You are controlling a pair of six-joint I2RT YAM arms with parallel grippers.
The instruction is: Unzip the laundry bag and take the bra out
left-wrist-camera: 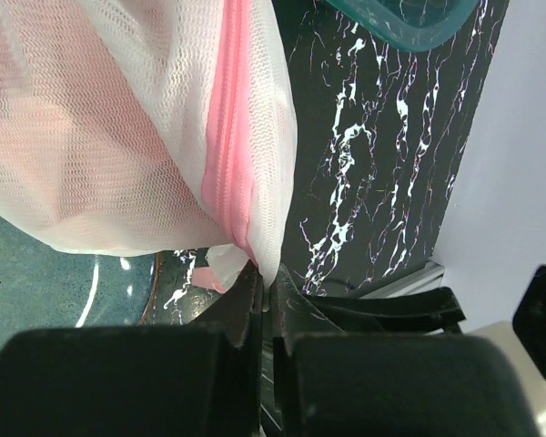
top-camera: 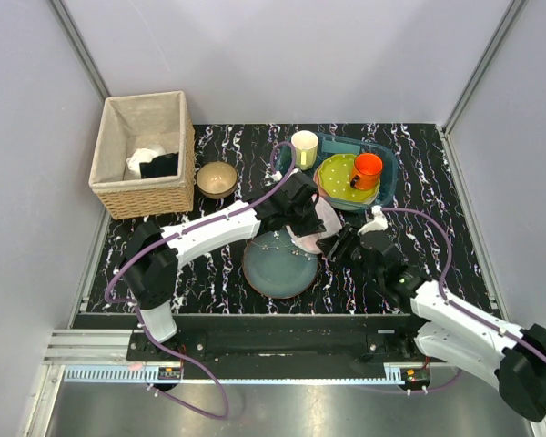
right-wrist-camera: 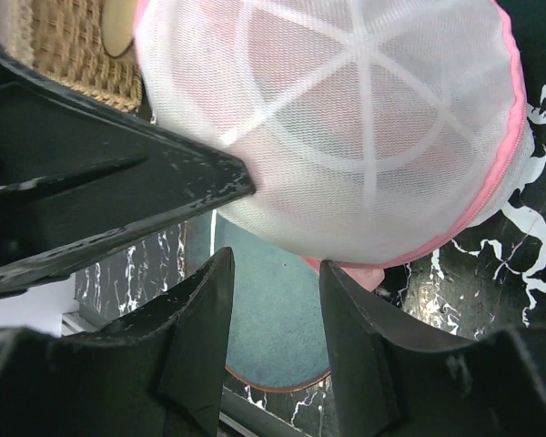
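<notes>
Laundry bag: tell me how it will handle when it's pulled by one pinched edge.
Probably floppy at the edges: the laundry bag bunches where the left gripper pinches it beside the pink zip. Likely light, being thin see-through mesh. The white ribs across its round face may keep that face fairly flat.

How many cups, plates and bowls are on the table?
Cups: 2, the cream cup and the orange cup
Plates: 2, the blue-grey plate and the yellow-green plate
Bowls: 1, the brown bowl
Total: 5
</notes>
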